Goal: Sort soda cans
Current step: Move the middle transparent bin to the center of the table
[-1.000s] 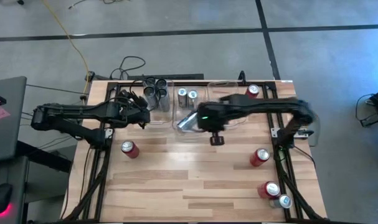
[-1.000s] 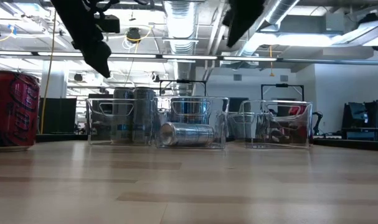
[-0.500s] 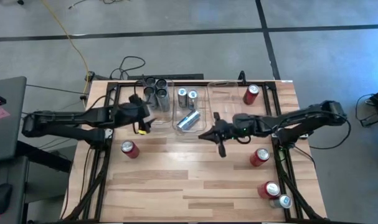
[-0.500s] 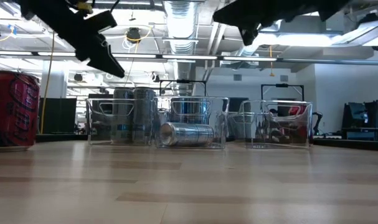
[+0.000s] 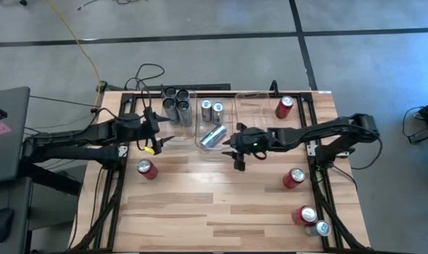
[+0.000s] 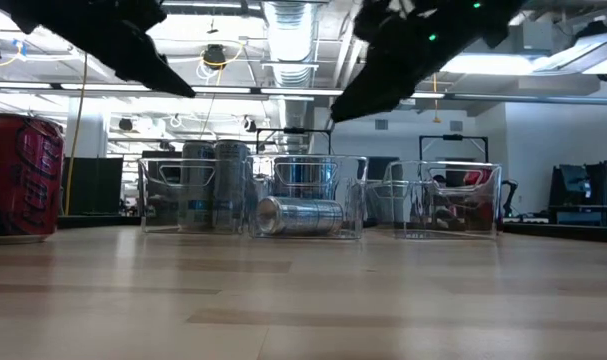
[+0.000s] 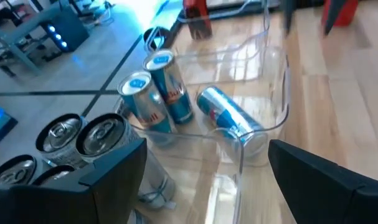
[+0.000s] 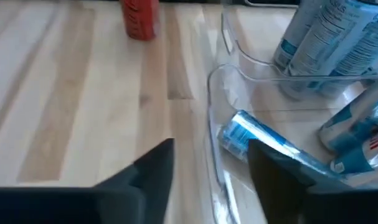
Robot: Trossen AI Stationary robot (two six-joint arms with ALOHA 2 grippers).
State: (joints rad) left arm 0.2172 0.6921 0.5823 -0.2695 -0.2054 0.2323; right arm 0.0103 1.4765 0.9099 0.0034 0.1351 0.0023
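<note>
Looking straight down, I have three clear bins in a row along the table's far edge: the left bin (image 5: 177, 107) holds the dark grey cans (image 5: 173, 104) standing upright, the middle bin (image 5: 215, 125) holds two silver-blue cans (image 5: 211, 108) upright at its far end and a third silver-blue can (image 5: 214, 135) lying on its side at its near end, and the right bin (image 5: 259, 116) is empty, with one red can (image 5: 285, 106) on the bare wood just to its right, by the table's far right corner. My left gripper (image 5: 159, 139) hangs above the table just in front of the left bin, its jaws spread wide with nothing between them. My right gripper (image 5: 236, 149) hangs just beside the middle bin's near right corner, jaws parted and holding nothing. Other loose red cans stand on the bare wood: one (image 5: 145, 168) near the left edge, one (image 5: 293, 178) near the right edge, and one (image 5: 305, 214) by the near right corner with a silver-topped can (image 5: 322, 228) touching it or just beside it.
</note>
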